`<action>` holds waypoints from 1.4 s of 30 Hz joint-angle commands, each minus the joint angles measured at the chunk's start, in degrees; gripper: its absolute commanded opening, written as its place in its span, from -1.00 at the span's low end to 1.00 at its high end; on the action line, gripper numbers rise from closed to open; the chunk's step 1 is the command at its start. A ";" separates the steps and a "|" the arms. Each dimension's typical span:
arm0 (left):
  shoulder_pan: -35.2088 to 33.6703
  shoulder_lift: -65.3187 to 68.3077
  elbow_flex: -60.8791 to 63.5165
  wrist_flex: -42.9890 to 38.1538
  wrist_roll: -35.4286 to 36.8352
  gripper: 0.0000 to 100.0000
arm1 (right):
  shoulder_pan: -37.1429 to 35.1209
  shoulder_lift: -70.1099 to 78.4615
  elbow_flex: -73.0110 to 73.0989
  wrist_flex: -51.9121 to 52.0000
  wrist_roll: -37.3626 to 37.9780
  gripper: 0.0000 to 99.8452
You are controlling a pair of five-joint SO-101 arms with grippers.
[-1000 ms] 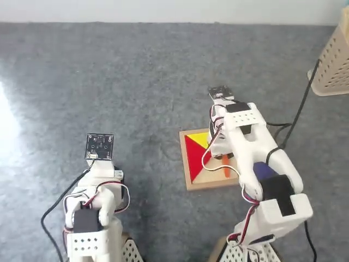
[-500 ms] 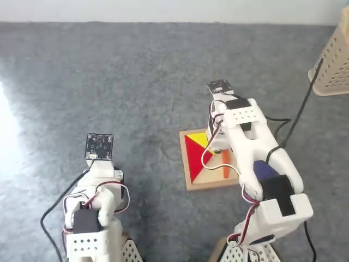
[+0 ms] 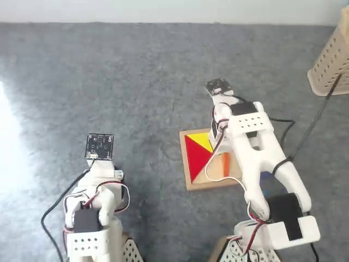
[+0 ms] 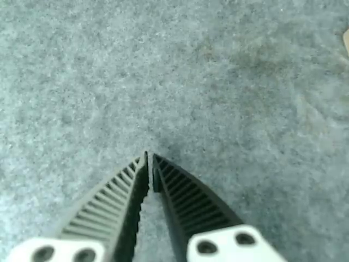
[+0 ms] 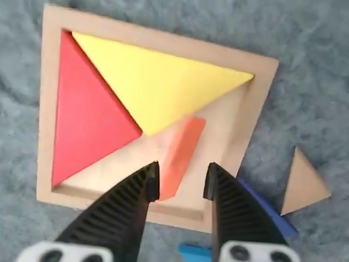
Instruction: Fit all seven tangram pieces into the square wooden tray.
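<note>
The square wooden tray (image 5: 158, 41) holds a red triangle (image 5: 87, 125), a yellow triangle (image 5: 158, 90) and an orange parallelogram (image 5: 179, 153) standing on its narrow edge. My right gripper (image 5: 181, 180) hangs open just above the orange piece, one finger on each side of its near end, holding nothing. In the high view the right arm (image 3: 248, 142) covers the right half of the tray (image 3: 188, 164). My left gripper (image 4: 148, 159) is shut and empty over bare grey carpet. The left arm (image 3: 95, 196) stands well left of the tray.
Outside the tray's edge lie a small tan triangle (image 5: 302, 183), a dark blue piece (image 5: 267, 210) and a light blue piece (image 5: 196, 252). A perforated beige basket (image 3: 332, 60) stands at the far right, with a black cable running past it.
The right arm has risen and drawn back a little over the tray. The orange piece stays standing on its edge in the tray. The left arm has not moved.
</note>
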State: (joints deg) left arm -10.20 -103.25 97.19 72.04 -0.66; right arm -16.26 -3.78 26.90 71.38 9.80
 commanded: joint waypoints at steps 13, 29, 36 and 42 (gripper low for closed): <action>0.00 -0.97 -0.66 0.26 0.35 -0.98 | 4.53 0.22 2.64 -3.38 4.40 -0.71; 0.00 -0.97 -0.66 0.26 0.35 -0.98 | 8.66 3.12 -0.97 -2.07 3.96 -0.71; 0.00 -0.97 -0.66 0.26 0.35 -0.98 | 4.97 3.47 1.49 -5.23 3.87 -0.89; 0.00 -0.97 -0.66 0.26 0.35 -0.98 | 4.44 5.76 1.67 -6.29 3.78 -0.99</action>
State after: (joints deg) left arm -10.11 -103.25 97.19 72.04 -0.66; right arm -10.99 2.20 29.01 65.93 13.41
